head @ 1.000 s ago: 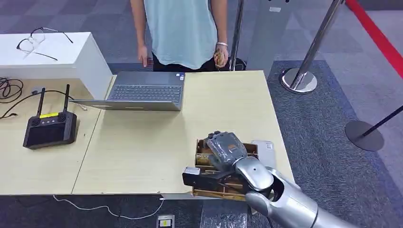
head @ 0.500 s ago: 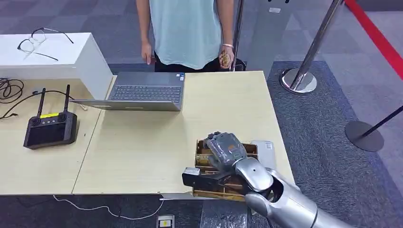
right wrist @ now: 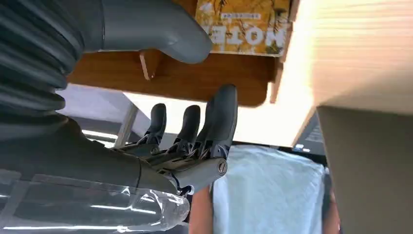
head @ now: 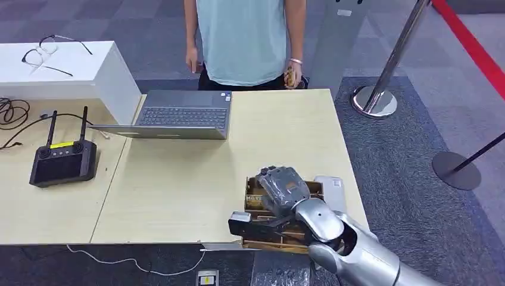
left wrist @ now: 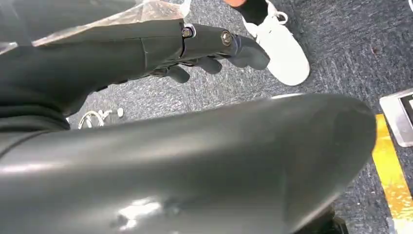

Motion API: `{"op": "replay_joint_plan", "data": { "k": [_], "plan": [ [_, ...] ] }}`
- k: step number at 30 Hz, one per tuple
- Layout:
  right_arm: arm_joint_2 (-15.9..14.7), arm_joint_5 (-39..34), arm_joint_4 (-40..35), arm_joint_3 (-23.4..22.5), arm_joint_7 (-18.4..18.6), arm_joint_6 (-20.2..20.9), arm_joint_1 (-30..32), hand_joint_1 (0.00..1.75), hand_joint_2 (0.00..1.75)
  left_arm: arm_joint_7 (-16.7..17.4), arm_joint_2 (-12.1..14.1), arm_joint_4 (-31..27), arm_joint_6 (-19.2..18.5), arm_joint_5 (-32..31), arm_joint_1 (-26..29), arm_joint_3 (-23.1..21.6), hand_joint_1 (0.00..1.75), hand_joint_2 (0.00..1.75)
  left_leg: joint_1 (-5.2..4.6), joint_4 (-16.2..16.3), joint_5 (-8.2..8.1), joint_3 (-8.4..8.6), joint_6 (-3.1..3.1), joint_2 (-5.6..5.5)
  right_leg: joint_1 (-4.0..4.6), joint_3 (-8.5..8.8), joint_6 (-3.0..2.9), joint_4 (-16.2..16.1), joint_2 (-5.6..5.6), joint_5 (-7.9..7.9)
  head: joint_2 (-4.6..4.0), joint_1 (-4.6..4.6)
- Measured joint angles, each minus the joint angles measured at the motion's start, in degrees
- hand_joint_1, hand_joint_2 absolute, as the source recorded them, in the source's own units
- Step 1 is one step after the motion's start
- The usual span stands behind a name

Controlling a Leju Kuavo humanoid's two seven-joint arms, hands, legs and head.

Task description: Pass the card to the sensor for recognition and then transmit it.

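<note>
A wooden box (head: 260,237) stands at the table's front right edge, and my right hand (head: 282,187) hovers over it. In the right wrist view that hand (right wrist: 195,122) has thumb and fingers (right wrist: 221,117) spread apart and holds nothing. A yellow printed card (right wrist: 242,20) lies in the wooden box (right wrist: 195,78) just beyond the thumb. A flat pale grey device (head: 332,189) lies on the table against the box's right side. The black wrist camera on my right arm hangs over the box's front left corner. My left hand (left wrist: 204,46) hangs over the carpet, holding nothing.
A person in a light blue shirt (head: 243,39) stands at the table's far edge. An open laptop (head: 178,115) sits at the back, a black remote controller (head: 62,162) on the left table. Stanchion posts (head: 375,98) stand to the right.
The person behind the table has stepped to the right. My right hand stays over the wooden box, barely moved.
</note>
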Motion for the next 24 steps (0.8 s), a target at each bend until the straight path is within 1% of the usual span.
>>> {"op": "replay_joint_plan", "data": {
  "k": [19, 24],
  "plan": [
    [-0.02, 2.08, -5.82, 0.13, 0.11, 0.28, 0.20, 0.91, 1.75, -0.09, -0.04, 0.00, 0.04, 0.35, 0.00, 0.13, 0.00, 0.00, 0.01, -0.01, 0.00, -0.03, 0.00, 0.00, 0.01, -0.03, 0.00, 0.00, 0.00, 0.00, 0.00, 0.00],
    [0.00, 1.77, -6.08, 0.17, 0.11, 0.46, 1.23, 0.89, 1.75, -0.09, -0.04, 0.00, 0.07, 0.31, -0.01, 0.13, 0.00, 0.00, 0.00, -0.01, 0.00, -0.04, 0.00, 0.00, 0.01, -0.04, 0.00, 0.00, 0.00, 0.00, 0.00, 0.00]
  ]
}}
